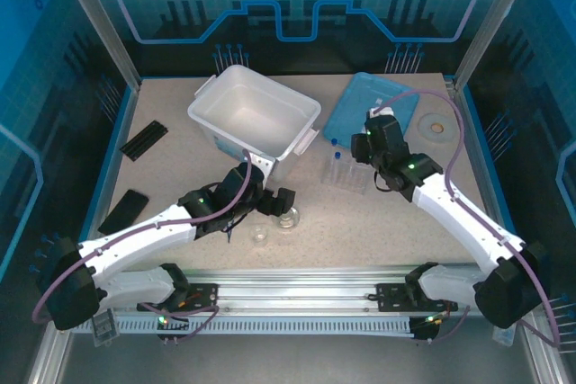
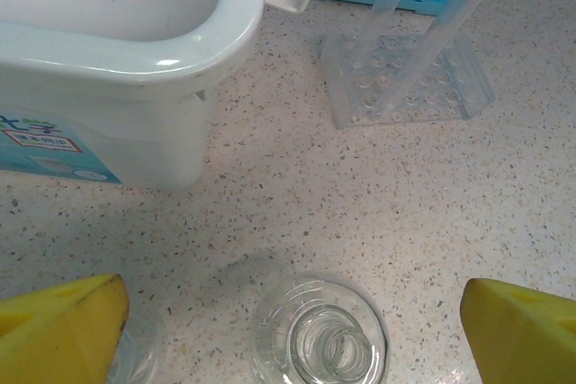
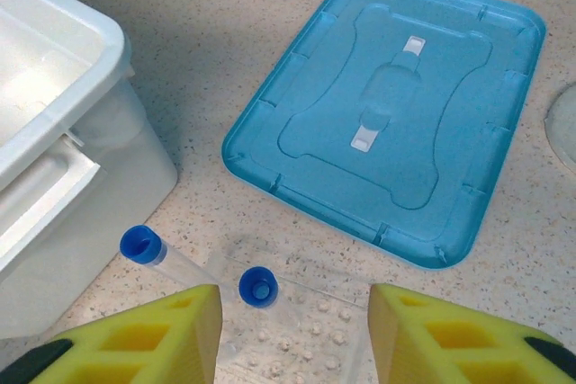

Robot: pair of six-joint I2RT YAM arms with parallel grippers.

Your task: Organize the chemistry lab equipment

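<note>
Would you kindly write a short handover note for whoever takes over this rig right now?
Left hand: open over the small glass flask on the table, not gripping.
Right hand: open above the tube rack, holding nothing.
Done: two blue-capped tubes sit tilted in the rack.
Left: flask and small glass beaker loose on the table near the white bin; likely grasp the flask next.

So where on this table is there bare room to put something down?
Bare tabletop lies between the black strips and the white bin, and near the front between the glassware and the right arm. It is crowded where bin, blue lid and tube rack meet.
</note>
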